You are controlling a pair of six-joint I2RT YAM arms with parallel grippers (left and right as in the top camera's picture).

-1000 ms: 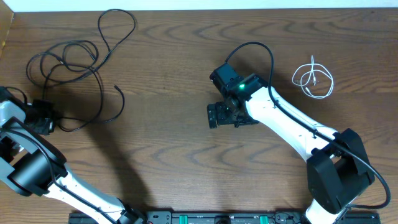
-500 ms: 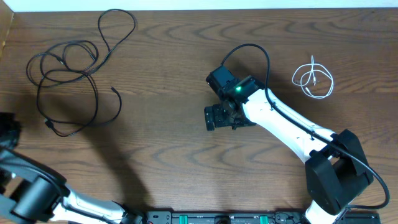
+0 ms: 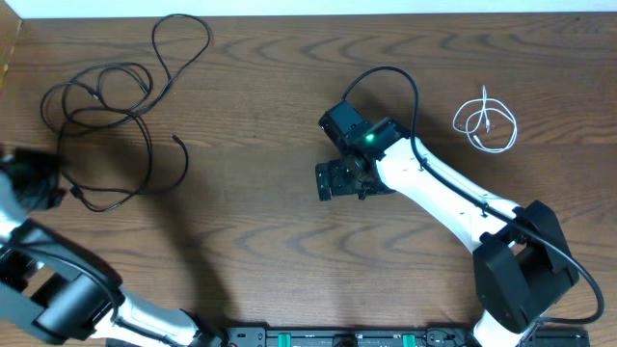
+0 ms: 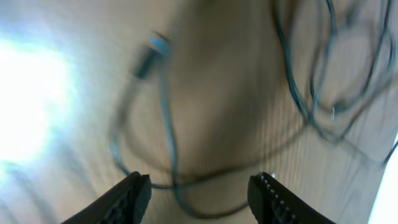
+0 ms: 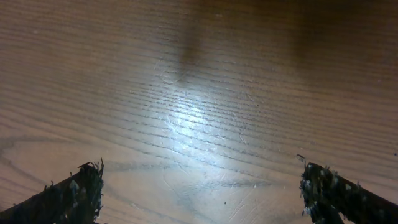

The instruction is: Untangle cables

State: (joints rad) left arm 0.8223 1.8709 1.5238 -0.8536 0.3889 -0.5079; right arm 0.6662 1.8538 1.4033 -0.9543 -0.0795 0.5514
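Left gripper [image 4: 200,182]: I am holding my fingers [image 4: 127,200] well apart and gripping nothing; I am hanging at the far left edge of the table [image 3: 260,251], and my wrist view is coming out blurred

Under the left gripper: a dark strand is running across the gap between my fingertips, lying on the wood below; I cannot tell whether I am touching it

Black cables [image 3: 101,120]: they are lying in a loose tangle on the left part of the table, just beside my left gripper, with one big loop reaching up towards the far edge and a free end [image 3: 177,141] pointing out to the right; I cannot tell which strand is belonging to which cable

Plug [image 4: 154,48]: it is showing at the end of one dark strand in my left wrist view

Right gripper [image 5: 200,177]: I am keeping these fingers [image 5: 68,194] spread wide over bare wood near the middle of the table, touching and holding nothing

White cable [image 3: 486,123]: it is lying coiled in small loops at the right, well apart from the black cables and from both my grippers
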